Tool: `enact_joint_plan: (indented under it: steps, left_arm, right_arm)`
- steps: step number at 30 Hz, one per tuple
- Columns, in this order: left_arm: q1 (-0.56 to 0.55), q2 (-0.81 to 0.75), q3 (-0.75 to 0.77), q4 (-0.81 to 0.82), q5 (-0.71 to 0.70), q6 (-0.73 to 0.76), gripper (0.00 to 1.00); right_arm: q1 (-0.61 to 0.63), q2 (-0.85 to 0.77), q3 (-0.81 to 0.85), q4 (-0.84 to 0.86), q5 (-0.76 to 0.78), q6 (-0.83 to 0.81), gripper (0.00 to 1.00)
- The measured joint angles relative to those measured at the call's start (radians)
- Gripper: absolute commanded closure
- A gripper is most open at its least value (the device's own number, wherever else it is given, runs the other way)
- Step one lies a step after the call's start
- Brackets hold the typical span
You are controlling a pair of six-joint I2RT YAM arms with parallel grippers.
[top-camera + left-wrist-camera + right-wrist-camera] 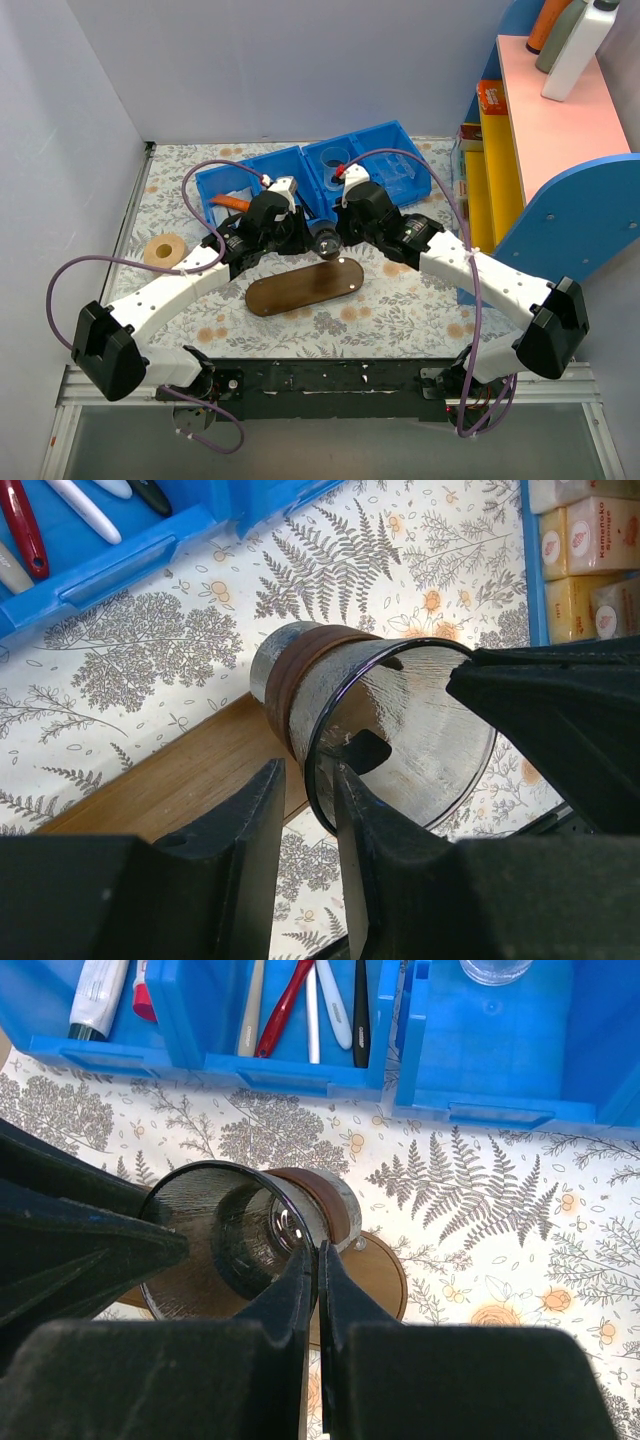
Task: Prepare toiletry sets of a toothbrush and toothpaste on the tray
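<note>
A glass cup (327, 243) with a brown band hangs tilted over the right end of the dark wooden tray (305, 285). My right gripper (318, 1250) is shut on the cup's rim (230, 1230). From the other side, my left gripper (310, 780) straddles the rim (330, 670), one finger inside and one outside. A gap still shows at its outer finger. The tray (170, 780) lies bare below. A slim white toothbrush (335, 1015) lies in the blue bin among red and dark ones. A white toothpaste tube (98, 995) lies in the neighbouring compartment.
Two blue bins (250, 180) (385, 160) stand behind the tray; the right one holds a clear cup (495, 970). A tape roll (165, 249) lies at the left. Yellow packets (590, 540) fill a bin edge. A pink and blue shelf (560, 130) rises at the right.
</note>
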Motion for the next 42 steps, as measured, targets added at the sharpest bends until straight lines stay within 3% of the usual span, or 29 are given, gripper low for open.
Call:
enact_joint_plan:
  steps: [5,8,16,24,28,37,42]
  left_arm:
    - [0.0,0.005,0.0,0.0,0.003,-0.011,0.86]
    - [0.0,0.008,0.0,0.0,-0.002,-0.022,0.99]
    - [0.001,0.019,-0.002,-0.008,-0.034,-0.054,1.0]
    - [0.001,0.02,-0.002,-0.053,-0.08,-0.075,1.0]
    - [0.001,0.02,-0.009,-0.077,-0.106,-0.077,1.0]
    - [0.001,0.02,-0.013,-0.148,-0.134,-0.083,1.0]
    - [0.001,0.02,0.03,-0.257,-0.126,-0.084,1.0]
  right_arm:
    - [0.018,0.006,0.0,-0.004,0.021,0.0,0.99]
    - [0.027,0.007,0.0,-0.004,0.035,0.001,0.99]
    - [0.047,0.017,0.0,0.0,0.066,0.02,0.98]
    - [0.058,0.045,0.0,0.016,0.072,0.041,0.7]
    - [0.057,0.045,0.0,0.024,0.079,0.046,0.42]
    - [0.055,0.029,0.0,0.042,0.086,0.038,0.33]
    - [0.028,-0.063,-0.017,0.054,0.085,0.033,0.32]
